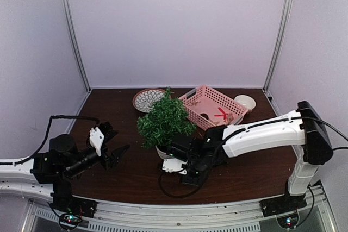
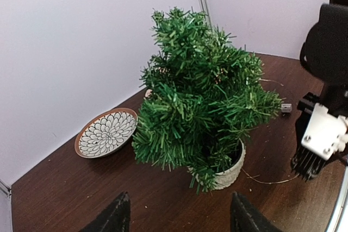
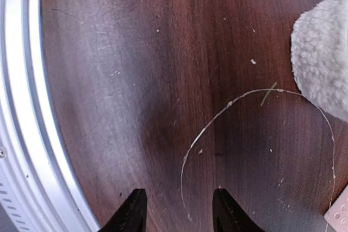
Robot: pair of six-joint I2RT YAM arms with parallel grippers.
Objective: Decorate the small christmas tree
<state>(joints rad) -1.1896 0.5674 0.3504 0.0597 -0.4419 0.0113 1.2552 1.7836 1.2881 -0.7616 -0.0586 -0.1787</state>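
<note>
Just beside right gripper [image 3: 178,210], tree [image 1: 165,119]

No legible text, apparently

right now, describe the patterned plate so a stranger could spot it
On the dark wooden table, find the small christmas tree near the middle. Behind it to the left lies a shallow round plate. Unlike the plain white bowl past the pink basket, it has a petal pattern and brown rim.
</note>
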